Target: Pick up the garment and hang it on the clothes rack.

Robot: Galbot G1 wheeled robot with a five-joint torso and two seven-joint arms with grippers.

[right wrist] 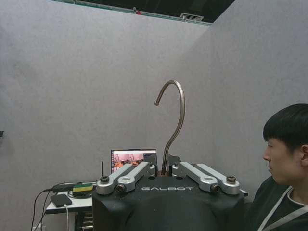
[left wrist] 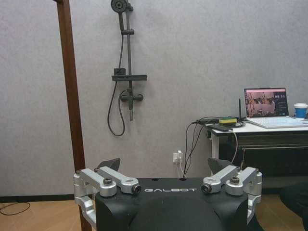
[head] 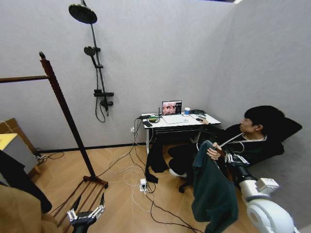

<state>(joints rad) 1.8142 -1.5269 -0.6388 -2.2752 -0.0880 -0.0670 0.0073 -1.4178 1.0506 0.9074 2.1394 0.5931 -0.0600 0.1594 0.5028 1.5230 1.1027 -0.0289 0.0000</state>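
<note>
Grey-walled room; garment [head: 214,194] clamped in right gripper [right wrist: 164,174], left gripper [head: 86,213] open near clothes rack [head: 63,107]; carry over, hook bar next.

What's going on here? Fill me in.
The right gripper is shut on the hanger of the garment, holding it up with the metal hook upright above the fingers. The teal cloth hangs on the robot's right, the seated person's hand still on it. The clothes rack stands off to the left, other garments already hung. The left gripper waits low and open near the rack's base.
</note>
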